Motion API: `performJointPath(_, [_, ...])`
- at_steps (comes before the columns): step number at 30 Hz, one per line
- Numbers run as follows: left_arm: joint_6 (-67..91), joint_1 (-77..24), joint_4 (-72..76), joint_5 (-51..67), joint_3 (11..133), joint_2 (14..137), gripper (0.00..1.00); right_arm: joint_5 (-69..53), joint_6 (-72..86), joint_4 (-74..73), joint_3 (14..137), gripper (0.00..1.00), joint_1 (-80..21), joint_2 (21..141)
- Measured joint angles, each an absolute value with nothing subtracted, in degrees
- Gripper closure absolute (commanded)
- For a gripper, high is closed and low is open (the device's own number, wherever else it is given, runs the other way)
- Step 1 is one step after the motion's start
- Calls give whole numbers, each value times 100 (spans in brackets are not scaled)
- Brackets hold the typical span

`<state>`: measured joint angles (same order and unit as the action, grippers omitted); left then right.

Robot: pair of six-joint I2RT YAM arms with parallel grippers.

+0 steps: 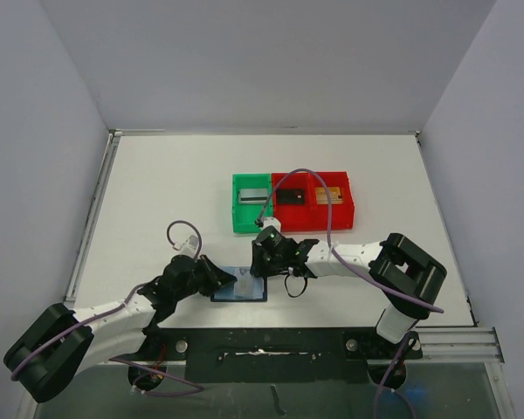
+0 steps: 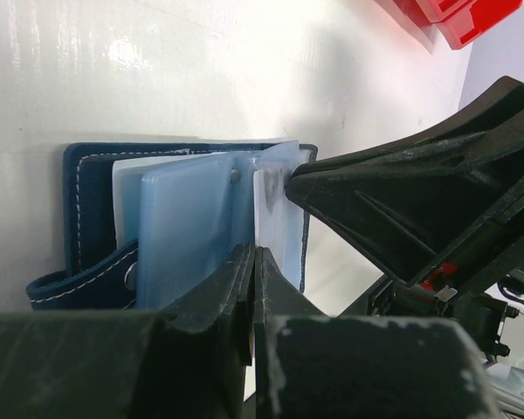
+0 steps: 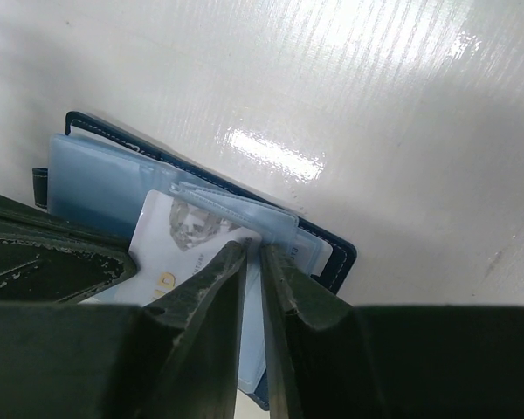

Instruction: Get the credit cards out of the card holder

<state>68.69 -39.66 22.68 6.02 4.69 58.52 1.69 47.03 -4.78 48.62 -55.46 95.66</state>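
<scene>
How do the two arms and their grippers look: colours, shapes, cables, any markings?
The left arm and the right arm have white tubular links between bulky black joint housings. A thin lilac cable loops loosely along each arm. The left gripper and the right gripper are black, each with two wedge-shaped fingers of matte, scuffed plastic. No markings are legible.

From above, my left gripper [image 1: 234, 281] and right gripper [image 1: 259, 273] are covering much of the card holder [image 1: 230, 295]. In the right wrist view my fingers [image 3: 201, 297] are hiding the lower part of a white card [image 3: 182, 237]. I cannot tell if they are pinching it. The left wrist picture's edge is cutting off the red bins [image 2: 454, 17].
</scene>
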Motion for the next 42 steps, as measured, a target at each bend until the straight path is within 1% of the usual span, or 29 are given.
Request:
performJointPath(8, [6746,-3844,2281,784,357,5787,100,143,4681,-475,4862,83,-5542,9566])
performJointPath(15, [6748,-3802,2353,825,222,5590,100,-250,4687,-325,4521,67,-5433,9247])
performJointPath(17, [6796,-3802,2436,834,154,5531,100,-432,4720,-250,4355,64,-5406,9113])
performJointPath(20, [6906,-3791,2609,838,27,5408,100,-711,4866,-36,4082,63,-5369,9011])
performJointPath(24, [7008,-3776,2744,840,25,5277,100,-1094,5223,674,3730,64,-5343,8989])
performJointPath(28, [7052,-3776,2818,834,25,5249,100,-1404,5583,1262,3461,68,-5343,8991])
performJointPath(36, [7262,-3776,2995,799,25,5242,100,-1632,6372,2447,2838,69,-5242,8991])
performJointPath(39, [7325,-3776,3009,766,25,5181,100,-1686,6558,2655,2727,69,-5205,8991])
performJointPath(42, [7328,-3776,2939,703,25,5039,100,-1562,6582,2521,2738,69,-5183,8941])
